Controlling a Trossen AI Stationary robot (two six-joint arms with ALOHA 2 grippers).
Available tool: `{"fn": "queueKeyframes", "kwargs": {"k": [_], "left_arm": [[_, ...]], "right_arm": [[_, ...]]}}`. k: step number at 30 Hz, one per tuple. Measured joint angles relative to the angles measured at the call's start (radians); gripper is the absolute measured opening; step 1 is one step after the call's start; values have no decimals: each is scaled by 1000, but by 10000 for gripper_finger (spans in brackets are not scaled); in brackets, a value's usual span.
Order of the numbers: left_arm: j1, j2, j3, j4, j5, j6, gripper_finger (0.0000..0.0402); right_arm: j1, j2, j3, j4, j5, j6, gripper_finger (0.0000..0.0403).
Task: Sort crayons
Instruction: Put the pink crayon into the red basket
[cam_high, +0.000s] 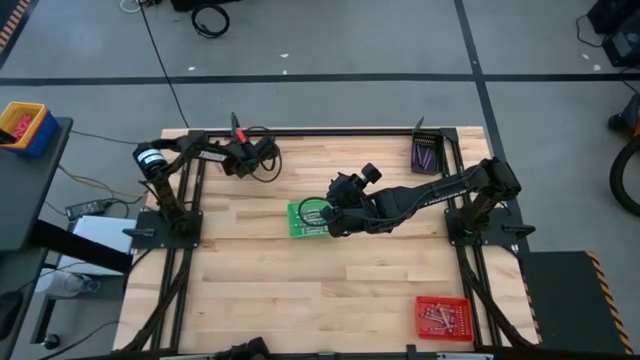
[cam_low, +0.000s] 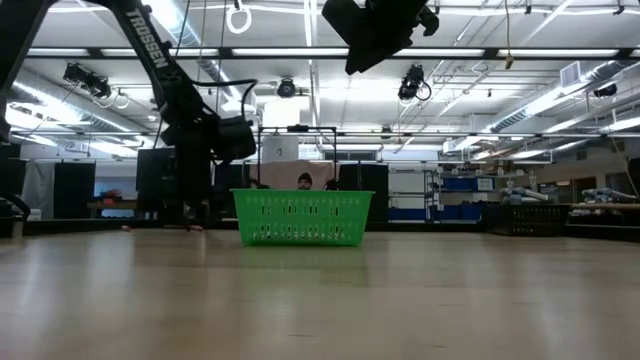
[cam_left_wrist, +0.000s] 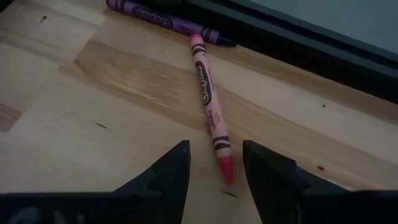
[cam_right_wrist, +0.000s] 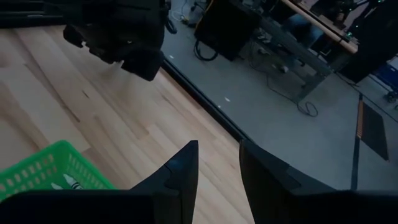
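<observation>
Table (cam_high: 300, 290): pale blond wood planks with darker grain streaks, black frame round the edge.
Pink crayon (cam_left_wrist: 210, 106): reddish-pink wrapper, black oval label and black bands, brighter pink tip.
Purple crayon (cam_left_wrist: 163, 18): purple wrapper with black lettering band, lying at 12 o'clock of the pink one.
Green basket (cam_high: 305, 220): bright green lattice mesh, middle of the table.
Red tray (cam_high: 443, 317): red, pale sticks inside, at 5 o'clock of the table.
Dark tray (cam_high: 426, 153): near-black, purple sticks inside, at 1 o'clock.
Arms: both matt black; white lettering on the one in the low view.
Floor (cam_high: 330, 40): grey with black tape lines.
Bin off the table (cam_high: 25, 125): yellow and blue, pinkish contents, at 10 o'clock.
</observation>
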Motion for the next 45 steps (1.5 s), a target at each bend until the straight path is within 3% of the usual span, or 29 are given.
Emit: {"fn": "queueKeyframes", "kwargs": {"k": [16,24,31,37,40,45], "left_arm": [[35,3,29,-92,9,9,75],[-10,4,27,-110,5,35,35],[-165,-42,23,-213,26,73,45],[-372,-184,23,-155,24,99,40],[-492,-280,23,-144,-39,140,38],[-696,-416,24,-81,-184,357,38]], "right_arm": [[0,1,0,1,1,0,121],[0,1,0,-4,1,0,121],[15,1,0,-33,33,-34,121],[39,1,0,-46,90,-61,121],[64,0,0,-82,97,-80,121],[133,-12,0,-107,128,-131,121]]}}
